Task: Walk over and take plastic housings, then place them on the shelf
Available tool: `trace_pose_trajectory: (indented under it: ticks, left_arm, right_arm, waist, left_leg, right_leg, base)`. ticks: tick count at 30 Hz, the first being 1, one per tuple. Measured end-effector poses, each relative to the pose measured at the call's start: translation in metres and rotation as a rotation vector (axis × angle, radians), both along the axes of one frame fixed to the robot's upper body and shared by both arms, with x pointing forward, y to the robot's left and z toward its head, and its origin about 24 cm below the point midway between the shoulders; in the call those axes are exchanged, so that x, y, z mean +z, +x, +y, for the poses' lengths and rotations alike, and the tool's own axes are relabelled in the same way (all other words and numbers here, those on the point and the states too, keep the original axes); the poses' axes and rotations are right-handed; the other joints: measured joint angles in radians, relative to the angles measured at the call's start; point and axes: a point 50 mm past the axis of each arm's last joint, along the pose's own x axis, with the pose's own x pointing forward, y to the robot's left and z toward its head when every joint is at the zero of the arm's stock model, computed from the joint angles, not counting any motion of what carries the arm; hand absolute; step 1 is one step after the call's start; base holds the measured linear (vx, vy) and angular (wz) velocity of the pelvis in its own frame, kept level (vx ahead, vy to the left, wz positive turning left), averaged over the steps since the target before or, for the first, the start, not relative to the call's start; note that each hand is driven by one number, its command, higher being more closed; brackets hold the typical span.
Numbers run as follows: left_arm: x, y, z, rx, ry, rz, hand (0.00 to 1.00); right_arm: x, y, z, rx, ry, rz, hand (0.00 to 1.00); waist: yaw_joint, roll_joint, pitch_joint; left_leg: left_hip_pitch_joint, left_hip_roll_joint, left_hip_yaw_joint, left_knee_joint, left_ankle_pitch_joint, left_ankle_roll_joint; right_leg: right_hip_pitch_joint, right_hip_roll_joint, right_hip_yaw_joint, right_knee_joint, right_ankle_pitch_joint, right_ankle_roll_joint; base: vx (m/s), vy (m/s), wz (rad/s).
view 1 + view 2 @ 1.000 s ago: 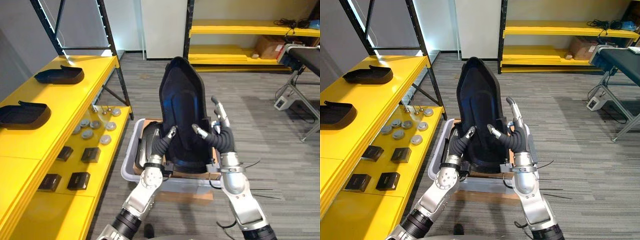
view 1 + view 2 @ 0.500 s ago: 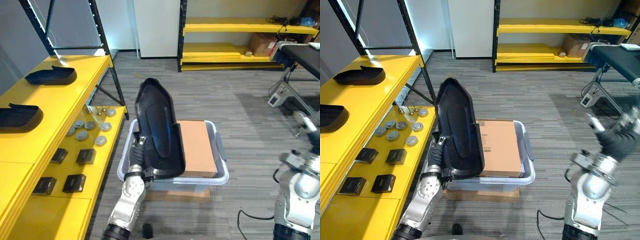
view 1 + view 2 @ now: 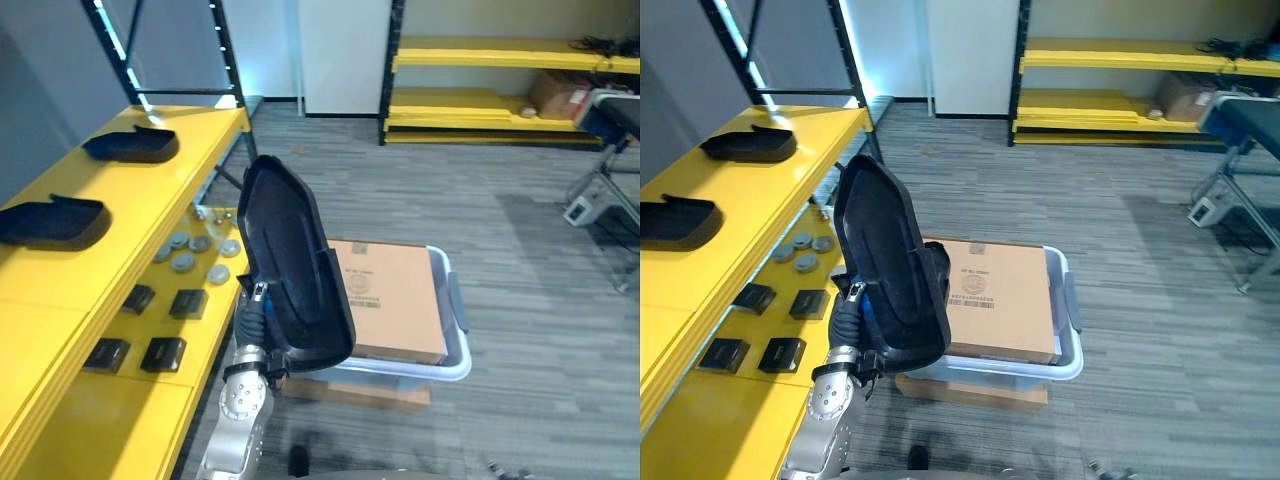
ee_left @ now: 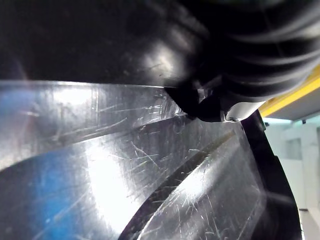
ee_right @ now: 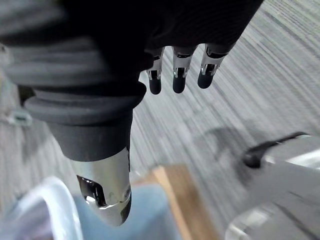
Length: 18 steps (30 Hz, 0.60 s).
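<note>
A large black plastic housing [image 3: 295,270] stands upright in the air between the yellow shelf [image 3: 120,215] and the grey tote [image 3: 455,350]. My left hand [image 3: 252,318] holds it from behind at its lower left edge, fingers curled on the rim. In the left wrist view the glossy, scratched inner face of the housing [image 4: 150,165] sits right against the hand's cover. My right hand [image 5: 175,75] hangs over the floor with fingers relaxed and nothing in it. Two more black housings [image 3: 130,147] [image 3: 55,222] lie on the shelf top.
The tote holds a cardboard box [image 3: 390,295] and rests on a flat board on the floor. On the lower shelf level lie grey discs [image 3: 195,250] and small black boxes [image 3: 165,353]. A black shelf upright [image 3: 228,60] rises behind; more yellow racking [image 3: 500,50] lines the far wall.
My right hand has let go of the housing and dropped to the bottom edge of the eye views. The left hand alone now carries the housing, swung left toward the shelf. The camera has shifted.
</note>
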Motion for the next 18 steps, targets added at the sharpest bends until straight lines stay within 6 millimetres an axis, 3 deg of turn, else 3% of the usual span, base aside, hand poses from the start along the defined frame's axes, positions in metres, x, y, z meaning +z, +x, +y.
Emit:
trace_pose_trajectory:
  ticks: [1,3,5,8,9,11,13,14,15,16,18]
  left_arm:
    - [0.002,0.001,0.000,0.001,-0.004,-0.009,1.00]
    - [0.002,0.001,-0.003,-0.001,-0.049,-0.007,1.00]
    - [0.000,0.001,-0.008,-0.023,-0.062,0.001,1.00]
    - [0.004,0.003,-0.022,-0.105,-0.065,-0.018,1.00]
    - [0.005,0.004,-0.025,-0.136,-0.060,-0.026,1.00]
    - [0.005,0.005,-0.026,-0.152,-0.071,-0.025,1.00]
    - [0.003,0.007,-0.029,-0.171,-0.074,-0.017,1.00]
    - [0.004,0.007,-0.031,-0.185,-0.070,-0.021,1.00]
    - [0.004,0.007,-0.033,-0.196,-0.068,-0.021,1.00]
    - [0.006,0.009,-0.039,-0.218,-0.066,-0.028,1.00]
    - [0.002,0.014,-0.039,-0.212,-0.056,-0.014,1.00]
  right_arm:
    - [-0.001,0.001,0.003,0.001,0.008,0.000,0.00]
    - [0.001,0.011,0.000,0.052,-0.017,-0.010,0.00]
    - [0.002,0.018,-0.002,0.092,-0.029,-0.019,0.00]
    - [0.004,0.028,-0.007,0.131,-0.049,-0.025,0.00]
    - [0.006,0.040,-0.008,0.151,-0.055,-0.045,0.00]
    - [0.009,0.060,-0.003,0.176,-0.054,-0.088,0.00]
    - [0.012,0.071,-0.003,0.196,-0.064,-0.111,0.00]
    - [0.013,0.075,-0.005,0.202,-0.073,-0.120,0.00]
    - [0.013,0.074,-0.006,0.202,-0.076,-0.119,0.00]
    - [0.012,0.073,-0.005,0.203,-0.071,-0.112,0.00]
    - [0.012,0.073,-0.002,0.209,-0.062,-0.111,0.00]
  waist:
    - [-0.001,-0.007,0.010]
    - [0.004,0.002,0.029]
    - [-0.004,-0.004,0.035]
    - [-0.010,0.000,0.036]
    - [-0.002,0.002,0.037]
    - [0.003,-0.019,0.051]
    - [0.001,-0.023,0.052]
    - [-0.001,-0.022,0.053]
    - [-0.007,-0.017,0.053]
    - [-0.011,-0.010,0.056]
    - [-0.015,0.003,0.066]
  left_leg:
    - [-0.014,0.003,0.056,0.030,-0.008,0.010]
    - [-0.080,0.093,0.378,0.148,-0.025,0.036]
    - [-0.077,0.135,0.592,0.186,-0.018,0.051]
    - [-0.080,0.127,0.732,0.218,-0.039,0.067]
    - [-0.094,0.101,0.715,0.223,-0.050,0.071]
    - [-0.098,0.062,0.665,0.255,-0.080,0.081]
    - [-0.096,0.028,0.605,0.308,-0.135,0.086]
    - [-0.082,-0.001,0.560,0.330,-0.169,0.093]
    - [-0.072,-0.015,0.533,0.334,-0.181,0.099]
    - [-0.039,-0.034,0.475,0.328,-0.202,0.090]
    - [0.030,-0.046,0.420,0.293,-0.198,0.091]
  right_leg:
    - [0.006,-0.019,-0.043,-0.001,0.003,0.001]
    - [0.034,-0.027,-0.168,0.010,0.000,0.004]
    - [0.082,-0.041,-0.250,0.014,-0.007,0.024]
    - [0.122,-0.070,-0.361,0.004,-0.004,0.043]
    - [0.130,-0.086,-0.389,0.004,0.003,0.056]
    - [0.166,-0.118,-0.420,0.020,0.006,0.061]
    - [0.181,-0.187,-0.435,0.149,0.010,0.055]
    - [0.172,-0.253,-0.403,0.295,0.035,0.007]
    - [0.156,-0.280,-0.360,0.379,0.067,-0.045]
    - [0.058,-0.284,-0.148,0.553,0.039,-0.079]
    - [-0.060,-0.211,0.044,0.630,-0.071,-0.043]
  base:
    - [0.04,0.055,1.88]
    - [0.05,0.048,1.61]
    - [0.13,0.041,1.56]
    - [0.21,0.132,1.53]
    - [0.20,0.154,1.16]
    - [0.21,0.149,0.93]
    - [0.24,0.174,1.08]
    - [0.22,0.170,0.97]
    - [0.36,0.246,1.31]
    - [0.32,0.188,1.06]
    - [0.34,0.157,0.97]
